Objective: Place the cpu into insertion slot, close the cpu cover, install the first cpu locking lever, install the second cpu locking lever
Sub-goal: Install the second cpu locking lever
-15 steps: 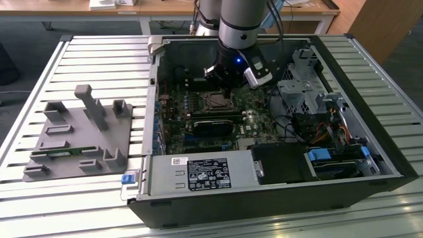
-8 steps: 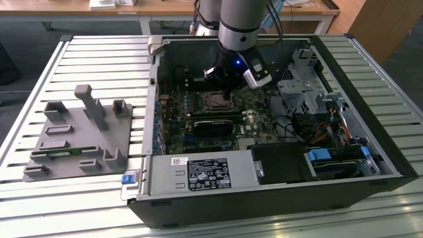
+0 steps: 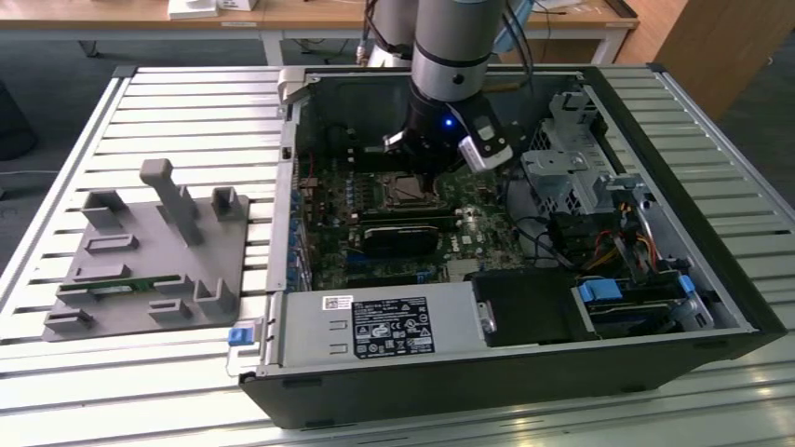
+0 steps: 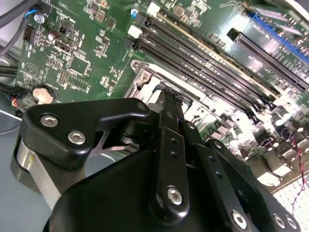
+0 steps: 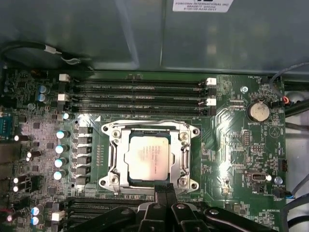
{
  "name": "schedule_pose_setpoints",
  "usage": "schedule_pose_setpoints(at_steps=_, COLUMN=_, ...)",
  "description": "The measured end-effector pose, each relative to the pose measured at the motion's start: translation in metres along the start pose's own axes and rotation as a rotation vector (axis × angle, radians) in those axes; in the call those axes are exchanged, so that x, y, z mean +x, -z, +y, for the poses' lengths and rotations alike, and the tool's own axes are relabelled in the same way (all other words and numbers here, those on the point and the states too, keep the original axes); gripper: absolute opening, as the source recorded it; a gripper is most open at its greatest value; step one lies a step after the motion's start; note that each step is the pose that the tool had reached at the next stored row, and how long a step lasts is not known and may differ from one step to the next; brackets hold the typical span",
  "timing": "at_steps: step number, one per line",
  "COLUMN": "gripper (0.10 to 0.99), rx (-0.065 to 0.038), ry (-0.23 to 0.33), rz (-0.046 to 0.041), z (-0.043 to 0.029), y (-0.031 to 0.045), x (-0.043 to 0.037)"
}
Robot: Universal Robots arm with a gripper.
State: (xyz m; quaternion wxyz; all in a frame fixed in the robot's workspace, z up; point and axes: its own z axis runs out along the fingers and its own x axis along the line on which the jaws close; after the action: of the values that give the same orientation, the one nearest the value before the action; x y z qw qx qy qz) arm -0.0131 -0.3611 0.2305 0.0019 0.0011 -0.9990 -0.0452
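I see the cpu [image 5: 146, 158] seated in the insertion slot [image 5: 114, 181] under the closed cpu cover [image 5: 179, 157]; pincer [image 5: 165, 190] pinched together, empty, at the socket edge, lever status unclear.

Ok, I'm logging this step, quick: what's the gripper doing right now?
Gripper: fingers closed together, holding nothing, tips at the edge of the cpu cover, which lies over the cpu in the insertion slot.

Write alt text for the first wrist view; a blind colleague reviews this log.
The cpu sits in the slot with the silvery cover down around it, on a green board. The black hand is at the socket's edge; memory slots lie beyond.
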Motion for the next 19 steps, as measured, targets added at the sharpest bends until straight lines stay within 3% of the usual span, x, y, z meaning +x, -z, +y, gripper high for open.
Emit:
schedule_pose_setpoints(at_steps=9, gripper=0.106, rx=0.000, ry=0.000, rz=0.0000, z=-0.0098, y=-0.0022, x=0.0016)
schedule_pose_setpoints(at_steps=12, gripper=0.106, rx=0.000, ry=0.000, rz=0.0000, z=-0.0105, y=-0.0031, x=0.0083)
schedule_pose_setpoints(at_steps=16, gripper=0.106, rx=0.000, ry=0.000, rz=0.0000, z=-0.0107, y=-0.0042, x=0.0240)
schedule_pose_setpoints(at_steps=19, gripper=0.106, rx=0.000, ry=0.000, rz=0.0001, z=-0.0108, y=-0.0063, x=0.0274)
